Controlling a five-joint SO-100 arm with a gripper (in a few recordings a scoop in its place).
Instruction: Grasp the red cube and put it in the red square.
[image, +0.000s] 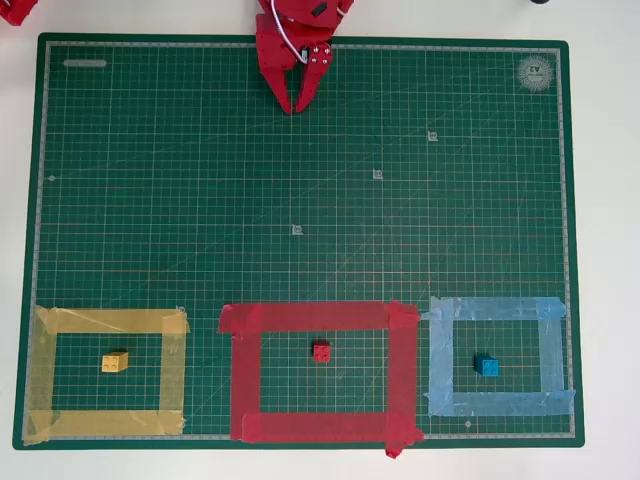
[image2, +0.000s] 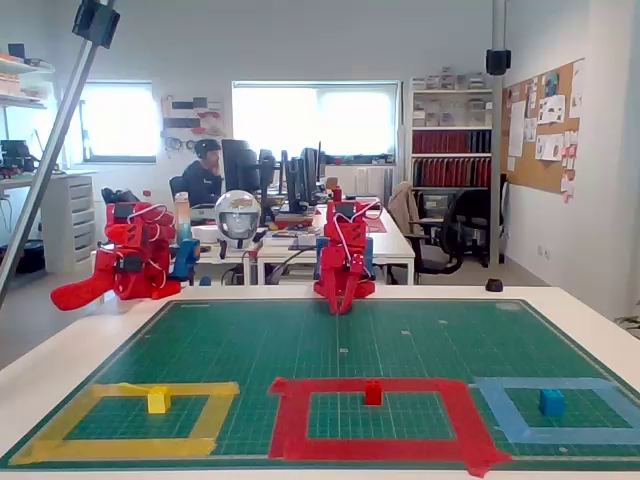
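We see the cube (image: 321, 351) sitting inside the red square (image: 318, 317), well apart from our gripper (image: 297, 103) with its jaws pressed together, and judge it light, rigid and slick, best pinched across flat sides.

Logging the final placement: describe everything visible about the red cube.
The red cube is a tiny bright red block, plastic by its look, with studs on top. It sits upright on the green mat inside the red square, near its middle and clear of the tape. Nothing grips it: the claw hangs at the mat's far edge, well away.
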